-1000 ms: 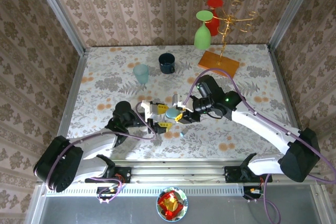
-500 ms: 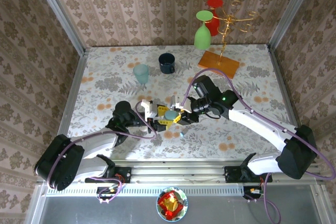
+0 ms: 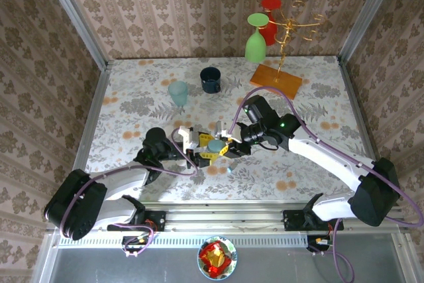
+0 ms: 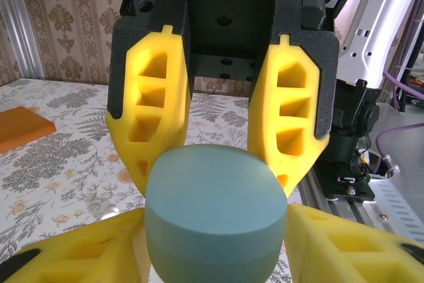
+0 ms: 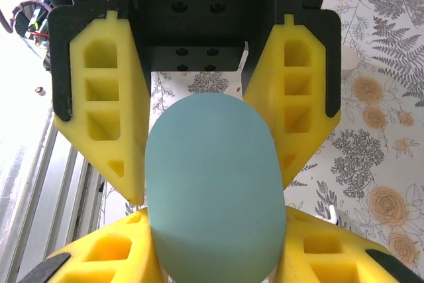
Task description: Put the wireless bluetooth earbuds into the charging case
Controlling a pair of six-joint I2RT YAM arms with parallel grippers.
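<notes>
Two arms, one charging case [image 3: 215,144] at mid-tabletop [image 3: 132,91]
The right gripper [image 3: 224,145] has its jaws clamped on the pale blue case. The left gripper [image 3: 202,148] has its jaws flanking the opposite end, and I cannot tell whether they grip. A tiny white earbud [image 5: 333,215] lies on the tabletop nearby.

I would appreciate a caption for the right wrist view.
Right gripper clasps a pale blue rounded plastic charging case, the left gripper straddling its far end.
</notes>
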